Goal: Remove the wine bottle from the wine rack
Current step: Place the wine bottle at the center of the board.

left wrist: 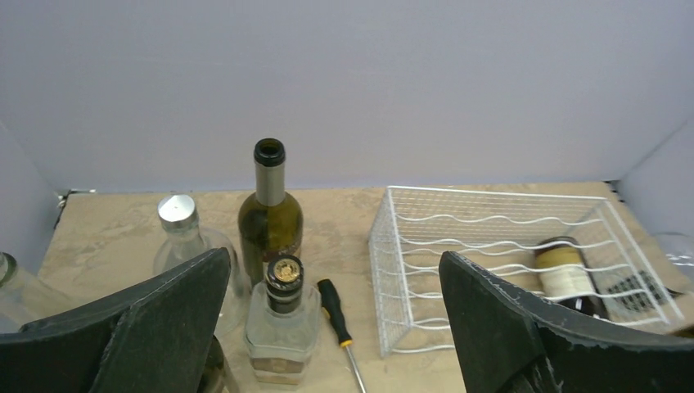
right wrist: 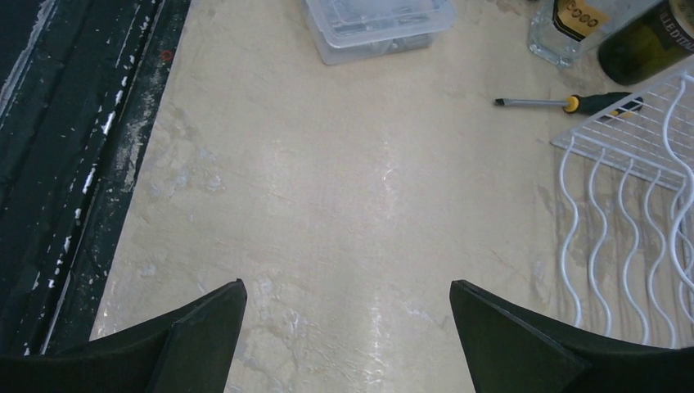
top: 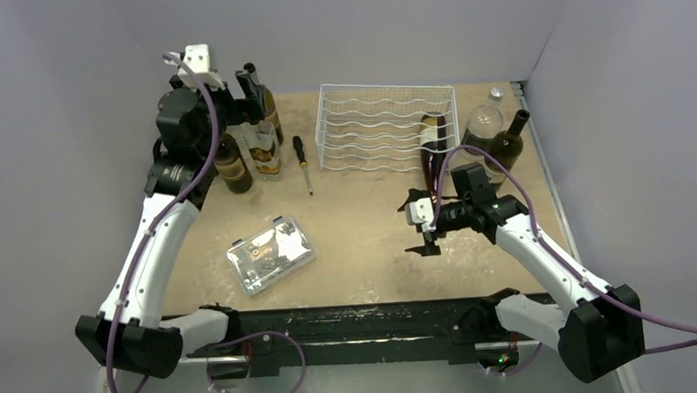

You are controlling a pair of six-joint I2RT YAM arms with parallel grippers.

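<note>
Grey walls enclose a beige tabletop (top: 356,241), with the white wire wine rack (top: 386,127) at its far centre and a dark glass wine bottle (top: 431,147) lying in the rack's right-hand row. The left arm stretches far forward, its pincer (left wrist: 334,255) raised above a cluster of standing glass bottles (left wrist: 270,221), gaping wide and empty. The right arm bends at the elbow, its pincer (top: 421,224) hovering over tabletop near the rack, equally wide and empty.

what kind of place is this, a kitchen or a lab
Probably a robot lab cell, not a kitchen: bare grey walls box in one tabletop, a left arm and right arm are mounted at its near edge, and a wine rack sits beside a screwdriver.
</note>
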